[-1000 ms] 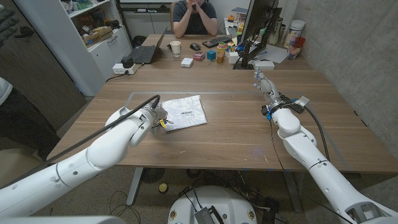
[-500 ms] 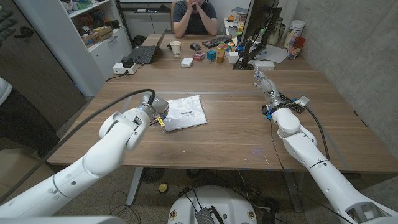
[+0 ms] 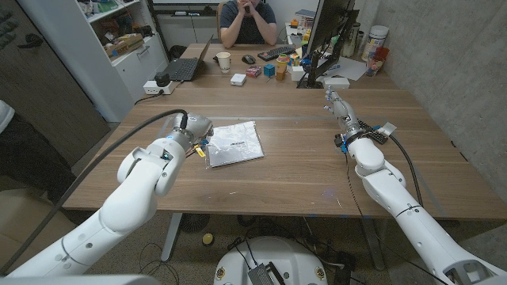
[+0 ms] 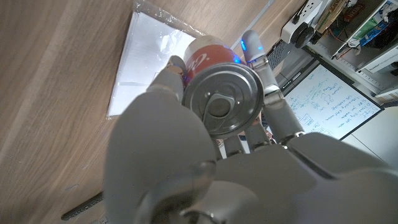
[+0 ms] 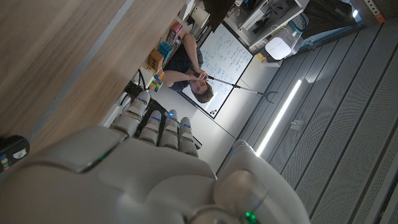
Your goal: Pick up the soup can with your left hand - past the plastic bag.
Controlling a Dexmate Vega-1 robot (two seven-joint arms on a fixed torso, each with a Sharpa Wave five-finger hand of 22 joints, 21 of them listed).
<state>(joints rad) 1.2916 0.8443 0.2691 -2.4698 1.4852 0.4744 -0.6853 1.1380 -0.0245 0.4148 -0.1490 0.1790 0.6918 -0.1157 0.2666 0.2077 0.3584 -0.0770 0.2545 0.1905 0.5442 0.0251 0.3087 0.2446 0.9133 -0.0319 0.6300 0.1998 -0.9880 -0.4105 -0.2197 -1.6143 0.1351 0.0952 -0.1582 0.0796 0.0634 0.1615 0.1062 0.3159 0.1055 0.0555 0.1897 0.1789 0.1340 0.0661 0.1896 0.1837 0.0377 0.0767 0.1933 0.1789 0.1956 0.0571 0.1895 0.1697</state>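
So the soup can (image 4: 214, 93) is already in the left hand (image 3: 192, 139), on the left side of the wooden table (image 3: 301, 170), right at the left edge of the plastic bag (image 3: 234, 143). From the left wrist view you're looking straight at the metal lid with its pull tab, red label wrapping around behind it, and the fingers (image 4: 255, 53) curl around the sides on both flanks. My guess on handling: it's a rigid steel cylinder, a fair bit of weight if it's full, smooth label so it could slide if the squeeze is loose. Wrapping round the side wall at mid-height is the sensible place to hold it, not the rim, and that looks like roughly what's going on here. I can't tell from these shots whether the can bottom is touching the table or just off it.

The bag itself lies flat, clear film over a white sheet, just to the right of the hand. Floppy, slippery stuff, best not dragged along.

Way over on the right, the right hand (image 3: 337, 106) sits near the far edge, fingers stretched out straight and holding nothing.
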